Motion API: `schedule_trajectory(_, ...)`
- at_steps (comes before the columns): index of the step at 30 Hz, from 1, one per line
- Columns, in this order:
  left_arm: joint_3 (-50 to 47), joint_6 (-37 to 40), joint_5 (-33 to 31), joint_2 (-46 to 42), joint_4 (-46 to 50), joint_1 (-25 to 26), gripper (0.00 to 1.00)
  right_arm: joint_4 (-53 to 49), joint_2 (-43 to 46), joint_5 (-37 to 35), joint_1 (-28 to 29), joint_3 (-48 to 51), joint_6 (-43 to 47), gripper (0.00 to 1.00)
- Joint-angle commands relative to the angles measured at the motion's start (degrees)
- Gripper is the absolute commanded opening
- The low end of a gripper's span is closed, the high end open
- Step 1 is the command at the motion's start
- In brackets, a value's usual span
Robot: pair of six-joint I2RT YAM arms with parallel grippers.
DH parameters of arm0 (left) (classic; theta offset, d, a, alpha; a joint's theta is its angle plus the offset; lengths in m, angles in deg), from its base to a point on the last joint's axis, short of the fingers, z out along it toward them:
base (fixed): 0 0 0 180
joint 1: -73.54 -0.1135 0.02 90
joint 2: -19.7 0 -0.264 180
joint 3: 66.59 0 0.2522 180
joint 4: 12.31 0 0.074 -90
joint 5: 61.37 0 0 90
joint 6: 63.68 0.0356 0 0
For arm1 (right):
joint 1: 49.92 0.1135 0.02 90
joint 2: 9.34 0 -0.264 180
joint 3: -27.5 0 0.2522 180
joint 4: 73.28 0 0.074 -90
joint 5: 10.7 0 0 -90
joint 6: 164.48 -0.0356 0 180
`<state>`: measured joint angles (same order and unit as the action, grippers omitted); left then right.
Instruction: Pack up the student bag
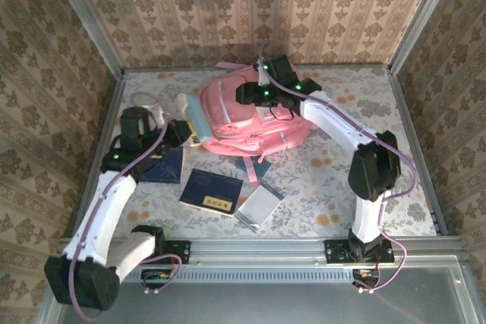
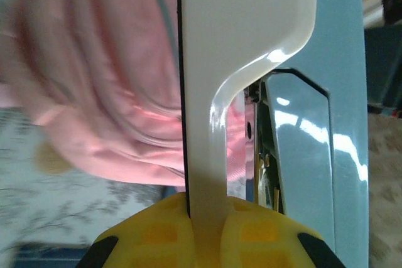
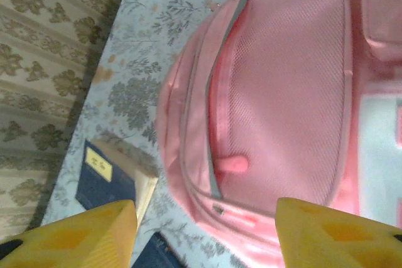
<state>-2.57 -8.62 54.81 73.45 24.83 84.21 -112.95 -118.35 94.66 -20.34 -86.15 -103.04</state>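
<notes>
Damask-papered walls (image 1: pixel 228 5) enclose a floral tabletop (image 1: pixel 315 184) bearing the student bag (image 1: pixel 237 123).

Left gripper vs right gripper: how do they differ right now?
The left gripper is shut on a white-and-pale-blue case; the right gripper is open and holds nothing. The left gripper sits beside the pink backpack; the right gripper hovers over it. Both have yellow fingers.
</notes>
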Motion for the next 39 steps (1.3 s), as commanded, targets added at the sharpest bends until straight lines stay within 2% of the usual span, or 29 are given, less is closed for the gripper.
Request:
schedule_trajectory(1,-0.8,4.0,-3.4,-4.9,6.2,-5.3,0.00,-9.6,-7.5,0.0,1.2,-10.0,4.1,0.48)
schedule_trajectory(3,-0.7,4.7,-4.6,-5.8,7.3,-5.6,0.00,-12.4,-12.2,-0.6,1.6,-16.0,4.3,0.45)
schedule_trajectory(11,-1.0,4.8,-4.6,-5.1,6.3,-5.7,0.00,-23.7,-30.0,1.4,2.5,-41.1,5.4,0.46)
schedule_trajectory(16,-0.4,4.8,-4.9,-4.5,6.4,-5.7,0.00,-26.2,-36.6,3.7,3.3,-49.7,4.3,0.45)
schedule_trajectory(20,-0.2,4.6,-4.7,-4.0,6.2,-5.7,0.00,-29.5,-41.4,4.3,3.8,-55.9,4.1,0.39)
schedule_trajectory(23,0.1,4.7,-4.8,-3.7,6.2,-5.7,0.00,-31.2,-43.3,5.2,4.1,-58.4,4.1,0.28)
schedule_trajectory(26,-0.5,4.6,-4.5,-3.4,5.5,-5.7,0.00,-31.5,-43.5,5.8,4.6,-58.5,4.7,0.23)
schedule_trajectory(29,-1.0,4.4,-4.6,-3.2,5.2,-5.7,0.00,-32.5,-43.2,5.1,4.7,-59.4,5.1,0.03)
schedule_trajectory(30,-1.0,4.4,-4.8,-3.2,5.2,-5.8,0.00,-32.9,-42.7,4.4,4.7,-60.1,5.3,0.00)
schedule_trajectory(34,-0.9,3.1,-4.3,-2.3,4.2,-5.8,0.00,-34.4,-40.8,4.4,3.2,-64.7,5.2,0.00)
schedule_trajectory(39,-1.5,0.2,-3.5,-0.7,1.3,-6.6,0.00,-40.5,-40.4,6.7,0.5,-76.4,5.6,0.00)
